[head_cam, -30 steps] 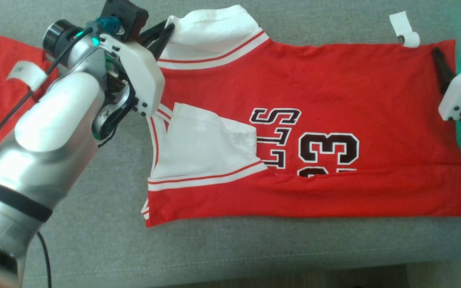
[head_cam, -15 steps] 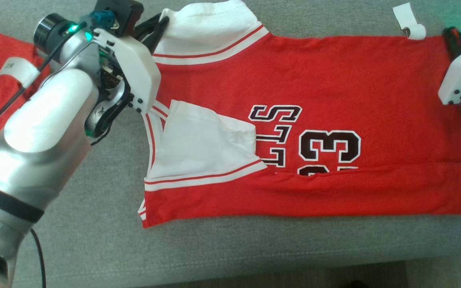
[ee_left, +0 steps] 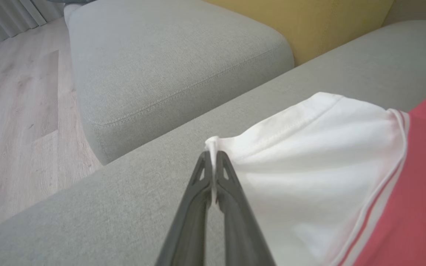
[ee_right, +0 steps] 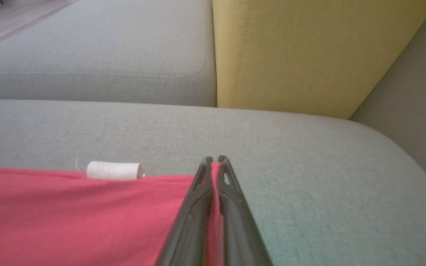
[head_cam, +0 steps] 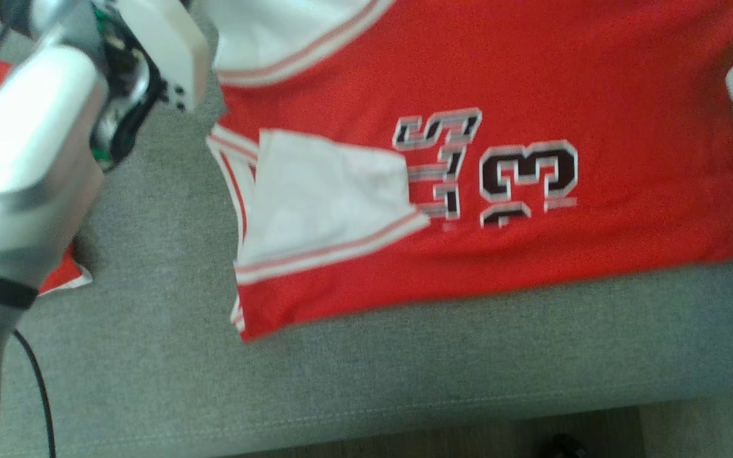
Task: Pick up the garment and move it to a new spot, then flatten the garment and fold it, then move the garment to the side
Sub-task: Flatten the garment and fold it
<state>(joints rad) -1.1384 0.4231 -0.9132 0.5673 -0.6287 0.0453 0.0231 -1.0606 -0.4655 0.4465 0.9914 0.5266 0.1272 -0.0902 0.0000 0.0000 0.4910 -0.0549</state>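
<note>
Garment [head_cam: 627, 210]: red jersey, spread on grey sofa cushion [head_cam: 404, 381], near fold lying loose. Left tool [ee_left: 213, 158]: clenched on far white sleeve tip. Right tool [ee_right: 215, 161]: clenched on far red corner. Risk: the thin pinches could slip on lifting, and the near fold could fall open.

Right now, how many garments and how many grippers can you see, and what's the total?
Garments: 2, the red jersey and another red garment
Grippers: 2, left gripper and right gripper, both pinching the jersey
Total: 4
</note>
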